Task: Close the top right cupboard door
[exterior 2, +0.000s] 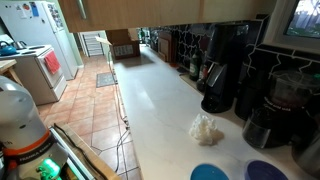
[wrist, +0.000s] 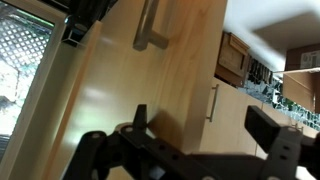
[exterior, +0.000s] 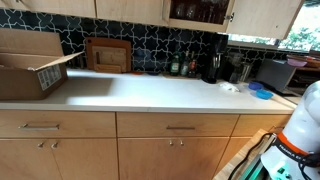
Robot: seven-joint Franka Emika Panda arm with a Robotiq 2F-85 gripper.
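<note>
The top right cupboard door [exterior: 266, 16] is a plain tan panel at the top of an exterior view. It stands swung open beside a dark cabinet interior [exterior: 196, 10] holding small dark items. In the wrist view my gripper [wrist: 203, 118] is open and empty, its two black fingers spread wide. It faces the wooden cupboard door with its metal bar handle. Only my white arm base [exterior: 300, 128] shows in both exterior views, low beside the counter [exterior 2: 22, 118]. The gripper itself is out of sight there.
A long white counter [exterior: 150, 92] carries a cardboard box [exterior: 30, 65], a wooden board [exterior: 107, 54], bottles, and blue dishes [exterior: 261, 92]. A black coffee maker [exterior 2: 225, 70] and a white cloth [exterior 2: 207, 128] sit near the wall. Cables lie on the tiled floor [exterior 2: 100, 110].
</note>
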